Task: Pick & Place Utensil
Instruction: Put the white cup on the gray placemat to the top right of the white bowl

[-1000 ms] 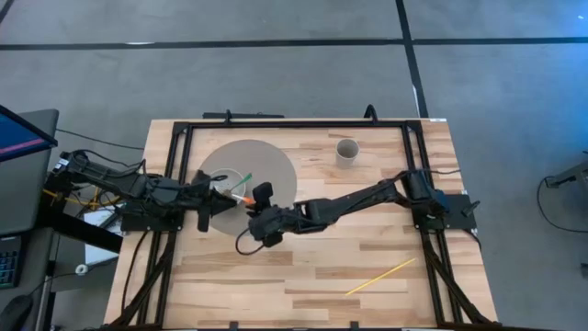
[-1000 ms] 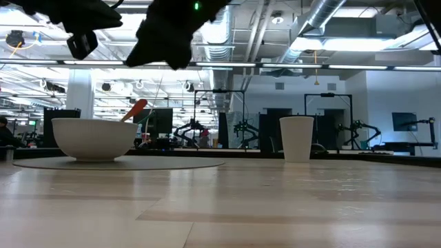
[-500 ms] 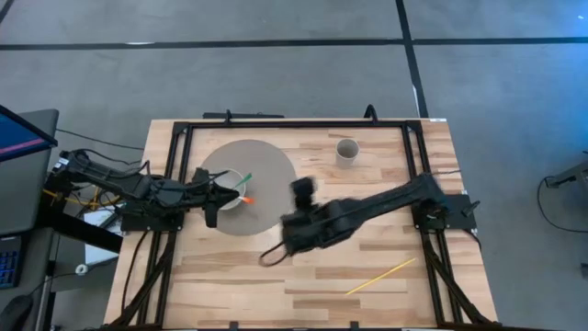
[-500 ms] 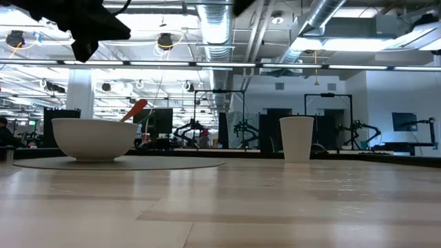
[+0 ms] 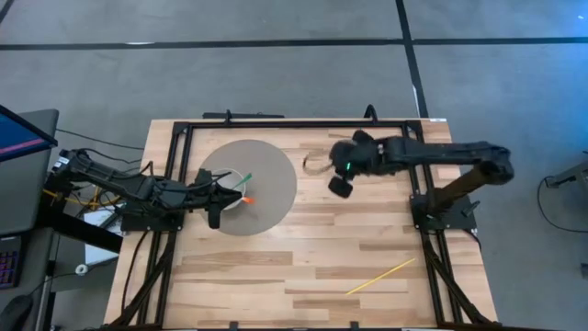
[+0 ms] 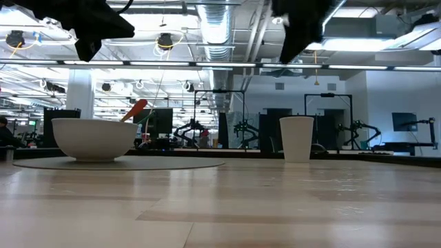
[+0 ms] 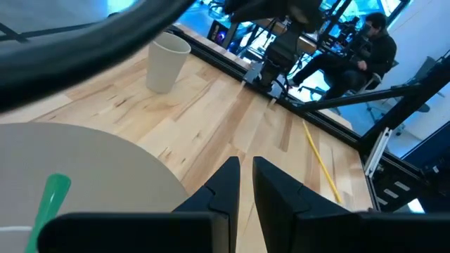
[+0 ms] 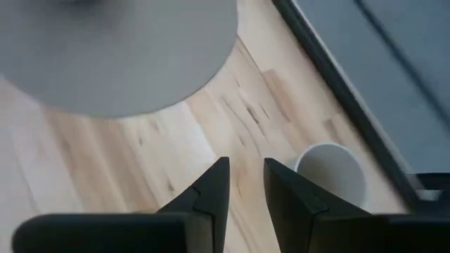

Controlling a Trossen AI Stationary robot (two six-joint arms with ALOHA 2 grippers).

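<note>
My left pincer (image 7: 245, 163) hangs over the left side of the worktop (image 5: 322, 248), above the grey mat (image 5: 276, 175) and just beside the bowl (image 5: 231, 190). Its fingers are nearly pressed together with only a thin slit between them, and there is nothing in the slit.

My right pincer (image 8: 245, 163) is up in the air near the worktop's far edge, right of the middle, above the cup (image 8: 330, 172). Its fingers are a little spread and carry nothing.

The bowl sits on the mat, toward the mat's left side. Two utensils stand in it and lean out over its rim: one with an orange handle (image 5: 247, 199) and one with a green handle (image 5: 246, 177). Neither pincer touches them.

The cup stands upright off the mat, near the far edge. A yellow stick (image 5: 379, 276) lies flat near the front right corner, well apart from both pincers.
</note>
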